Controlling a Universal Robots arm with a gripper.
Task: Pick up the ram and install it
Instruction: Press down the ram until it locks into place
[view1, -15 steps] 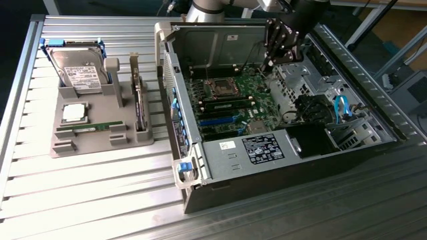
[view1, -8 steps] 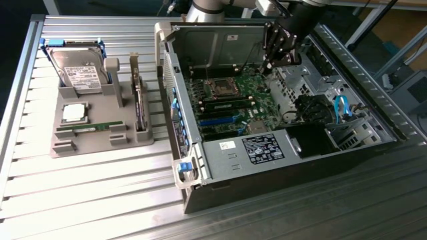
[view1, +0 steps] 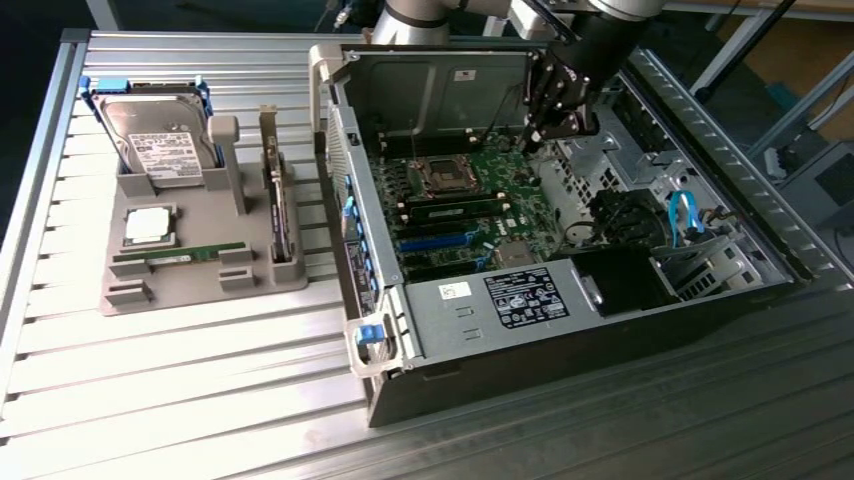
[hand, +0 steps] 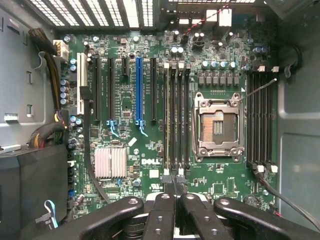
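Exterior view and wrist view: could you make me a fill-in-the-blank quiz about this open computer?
1. The ram lies in the gray tray on the exterior view's ___.
2. The gripper hangs over the green ___ inside the computer case.
3. The processor socket is ___.
Missing words: left; motherboard; empty.

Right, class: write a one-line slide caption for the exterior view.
Closed end effector hangs over the motherboard in the open case; ram lies in the tray.
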